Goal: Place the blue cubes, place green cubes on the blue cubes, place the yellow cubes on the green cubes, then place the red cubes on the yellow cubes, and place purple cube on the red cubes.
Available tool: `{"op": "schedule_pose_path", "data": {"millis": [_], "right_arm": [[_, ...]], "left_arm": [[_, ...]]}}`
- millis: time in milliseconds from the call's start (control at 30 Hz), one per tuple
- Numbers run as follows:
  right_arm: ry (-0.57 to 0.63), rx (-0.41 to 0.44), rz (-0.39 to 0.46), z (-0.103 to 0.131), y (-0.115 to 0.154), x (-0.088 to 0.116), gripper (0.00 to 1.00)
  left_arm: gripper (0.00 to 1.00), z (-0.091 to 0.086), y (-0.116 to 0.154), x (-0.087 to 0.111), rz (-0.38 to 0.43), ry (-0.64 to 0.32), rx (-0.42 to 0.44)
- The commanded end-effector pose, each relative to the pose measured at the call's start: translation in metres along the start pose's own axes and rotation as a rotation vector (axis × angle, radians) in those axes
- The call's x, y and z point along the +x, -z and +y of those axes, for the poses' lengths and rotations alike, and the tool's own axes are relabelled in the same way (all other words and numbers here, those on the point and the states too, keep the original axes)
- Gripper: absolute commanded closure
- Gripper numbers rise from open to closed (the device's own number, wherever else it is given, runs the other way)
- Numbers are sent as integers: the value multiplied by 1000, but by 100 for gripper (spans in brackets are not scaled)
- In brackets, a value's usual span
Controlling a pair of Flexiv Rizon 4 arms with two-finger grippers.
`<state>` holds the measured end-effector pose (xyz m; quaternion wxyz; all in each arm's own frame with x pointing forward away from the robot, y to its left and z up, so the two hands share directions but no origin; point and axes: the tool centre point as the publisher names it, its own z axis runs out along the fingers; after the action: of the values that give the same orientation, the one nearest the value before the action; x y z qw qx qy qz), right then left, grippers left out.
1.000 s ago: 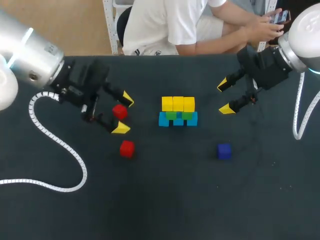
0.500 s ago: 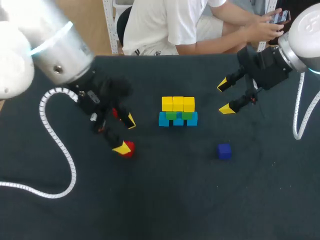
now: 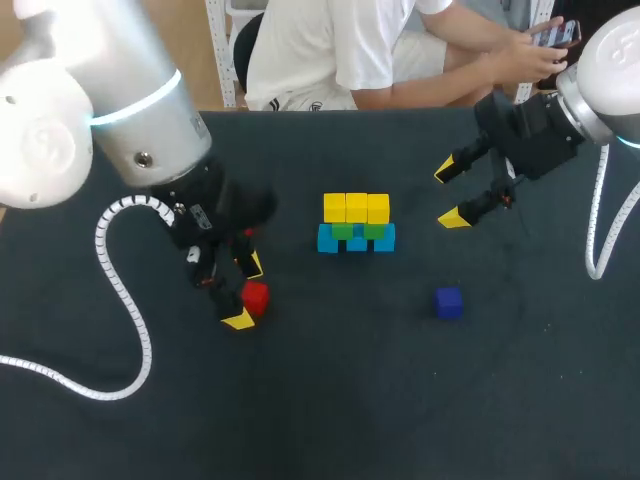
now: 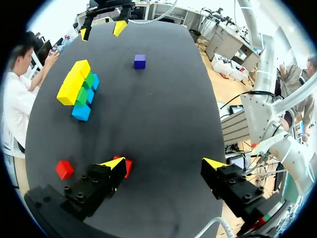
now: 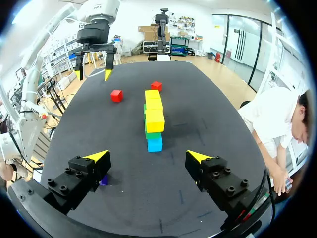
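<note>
The stack [image 3: 356, 223] (three layers) stands central, single cube [image 3: 449, 302] to its right, second cube [image 3: 256, 297] left.

Light was bright, even and diffuse, coming from overhead. The dark matte worktop [image 3: 330, 400] showed almost no glare in the head view but carried a pale sheen in the left wrist view. The left arm [image 3: 120, 100] had a white highlight on its shell. The shadow under the left pincer [image 3: 246, 292] was soft and faint. Both wrist views bowed straight edges near the rims.

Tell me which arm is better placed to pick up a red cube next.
Left. The left gripper is open and hangs right at a red cube. The right gripper is beyond the stack, far from it.
</note>
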<state>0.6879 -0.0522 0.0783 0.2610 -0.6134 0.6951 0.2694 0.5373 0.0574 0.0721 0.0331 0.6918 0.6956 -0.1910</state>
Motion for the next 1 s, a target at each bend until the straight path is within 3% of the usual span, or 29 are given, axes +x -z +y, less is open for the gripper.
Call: {"op": "schedule_pose_path", "data": {"millis": [33,233,400,1000], "right_arm": [[1,1,-1,0,0,0,0],[1,1,-1,0,0,0,0],[1,1,-1,0,0,0,0],[1,1,-1,0,0,0,0]], "left_arm": [[0,19,-5,1,10,-4,41],[0,29,-9,3,-10,59,69],[0,28,-9,5,-115,76,37],[0,28,-9,5,-115,76,37]]}}
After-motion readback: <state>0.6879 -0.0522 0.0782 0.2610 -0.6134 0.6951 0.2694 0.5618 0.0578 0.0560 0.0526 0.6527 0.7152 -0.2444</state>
